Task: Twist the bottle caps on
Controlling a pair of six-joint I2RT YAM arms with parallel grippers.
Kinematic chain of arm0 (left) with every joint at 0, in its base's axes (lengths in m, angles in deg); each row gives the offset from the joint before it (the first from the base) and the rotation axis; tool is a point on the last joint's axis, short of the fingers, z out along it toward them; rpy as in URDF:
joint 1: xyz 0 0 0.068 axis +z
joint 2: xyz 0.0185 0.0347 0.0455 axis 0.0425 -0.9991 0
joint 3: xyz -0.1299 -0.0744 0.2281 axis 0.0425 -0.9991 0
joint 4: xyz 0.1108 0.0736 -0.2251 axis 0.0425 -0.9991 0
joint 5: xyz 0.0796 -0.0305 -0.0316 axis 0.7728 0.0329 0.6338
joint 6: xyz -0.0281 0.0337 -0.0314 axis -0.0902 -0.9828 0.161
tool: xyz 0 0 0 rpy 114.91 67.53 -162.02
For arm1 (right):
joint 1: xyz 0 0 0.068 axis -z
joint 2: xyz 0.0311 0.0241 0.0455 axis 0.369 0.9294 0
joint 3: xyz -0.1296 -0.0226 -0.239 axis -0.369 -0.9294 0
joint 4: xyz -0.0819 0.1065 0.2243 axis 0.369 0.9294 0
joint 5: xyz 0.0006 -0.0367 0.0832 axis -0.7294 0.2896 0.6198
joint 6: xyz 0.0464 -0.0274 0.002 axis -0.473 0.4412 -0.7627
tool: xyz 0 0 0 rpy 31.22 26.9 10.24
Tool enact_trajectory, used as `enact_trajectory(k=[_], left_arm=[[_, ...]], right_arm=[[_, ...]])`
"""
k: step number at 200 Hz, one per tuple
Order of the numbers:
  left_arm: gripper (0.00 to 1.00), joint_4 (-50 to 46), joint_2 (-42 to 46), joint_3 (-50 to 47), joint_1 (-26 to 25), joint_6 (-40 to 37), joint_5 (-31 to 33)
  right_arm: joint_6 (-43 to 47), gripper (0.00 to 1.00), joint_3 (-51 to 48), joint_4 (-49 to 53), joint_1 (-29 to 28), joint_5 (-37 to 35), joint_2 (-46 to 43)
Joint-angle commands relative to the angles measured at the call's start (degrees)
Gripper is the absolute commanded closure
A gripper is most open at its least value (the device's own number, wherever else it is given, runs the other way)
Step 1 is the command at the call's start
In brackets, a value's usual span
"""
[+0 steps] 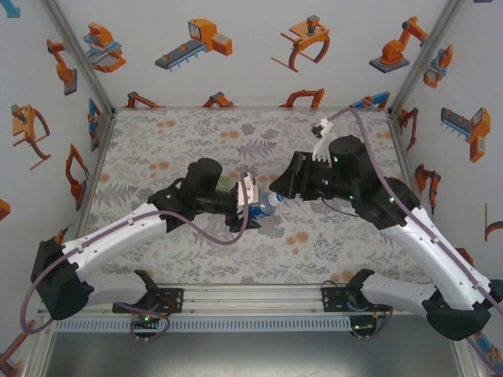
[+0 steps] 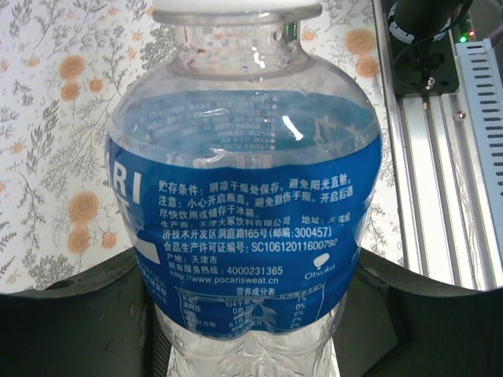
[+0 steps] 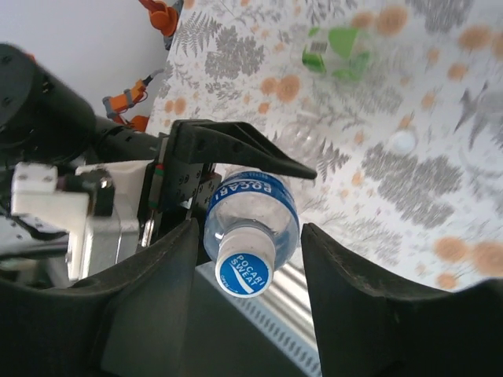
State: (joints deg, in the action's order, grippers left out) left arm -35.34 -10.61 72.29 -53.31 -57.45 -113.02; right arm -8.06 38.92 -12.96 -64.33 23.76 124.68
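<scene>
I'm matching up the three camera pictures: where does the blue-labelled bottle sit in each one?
Top view: blue-labelled bottle near the picture's centre.
Left wrist: large in the middle, its cap at the top edge.
Right wrist: lower centre, cap facing the camera.
Shared landmark: the flowered tablecloth.

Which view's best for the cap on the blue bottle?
Right wrist: the cap faces the lens, logo readable, between the jaws. Left wrist catches just its rim at the top edge; top external, a tiny blur.
</scene>
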Motion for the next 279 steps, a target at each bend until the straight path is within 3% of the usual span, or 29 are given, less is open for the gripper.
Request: enact_trajectory(k=[1, 50, 109, 148, 218, 279], left_arm=[[1.00, 1.5, 0.9, 1.7, -0.1, -1.0, -2.6], [1.00, 0.0, 1.9, 1.7, -0.2, -1.1, -3.0], [1.00, -1.3, 2.7, 1.3, -0.2, -1.6, -3.7], [1.00, -2.4, 3.2, 1.3, -0.2, -2.0, -4.6], [1.00, -3.1, 3.7, 1.4, -0.2, -2.4, -6.2], [1.00, -3.2, 2.8, 1.9, -0.3, -2.6, -6.9]], right_arm=[[19.3, 0.47, 3.0, -1.6, 0.0, -0.6, -1.9], [45.8, 0.48, 5.6, -0.7, 0.0, 10.5, -1.4], [65.2, 0.53, 3.4, 0.6, -0.1, 22.1, -2.0], [71.5, 0.52, 1.9, 2.1, -0.1, 27.4, -2.1], [72.0, 0.51, 0.8, 4.3, -0.2, 29.0, -0.6], [71.8, 0.61, 0.1, 3.6, -0.7, 29.7, 0.0]])
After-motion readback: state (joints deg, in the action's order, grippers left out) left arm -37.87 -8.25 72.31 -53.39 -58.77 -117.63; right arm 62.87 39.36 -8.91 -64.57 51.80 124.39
